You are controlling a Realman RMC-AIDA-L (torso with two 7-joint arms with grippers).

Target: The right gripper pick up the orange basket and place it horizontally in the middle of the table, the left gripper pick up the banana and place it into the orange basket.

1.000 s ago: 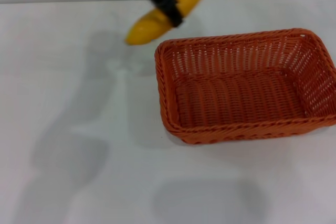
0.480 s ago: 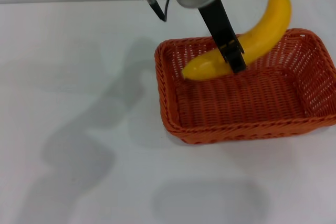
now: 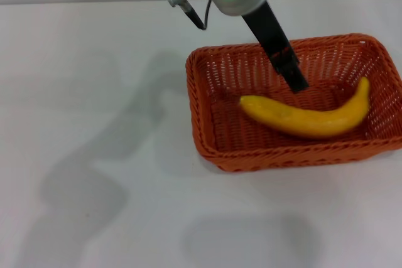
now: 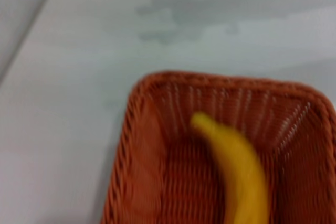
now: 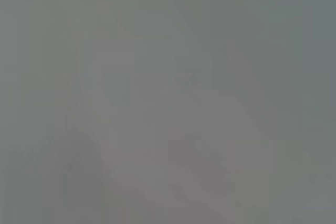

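The yellow banana (image 3: 308, 120) lies flat on the floor of the orange basket (image 3: 282, 158), stem end toward the right wall. My left gripper (image 3: 298, 85) hangs just above and behind the banana, apart from it, holding nothing. Only one black finger (image 3: 286, 61) shows below the grey wrist with its green light. In the left wrist view the banana (image 4: 239, 171) rests inside the orange basket (image 4: 131, 129). The basket sits lengthwise across the white table (image 3: 94, 92), right of the middle. My right gripper is out of view, and its wrist view shows only a plain grey surface.
The table's back edge (image 3: 94, 2) runs along the top of the head view. Arm shadows fall on the white tabletop left of the basket. The basket's right end reaches the head view's right border.
The left gripper carried the banana from behind the basket's left corner over the basket and let it go. The banana now lies on the basket floor.
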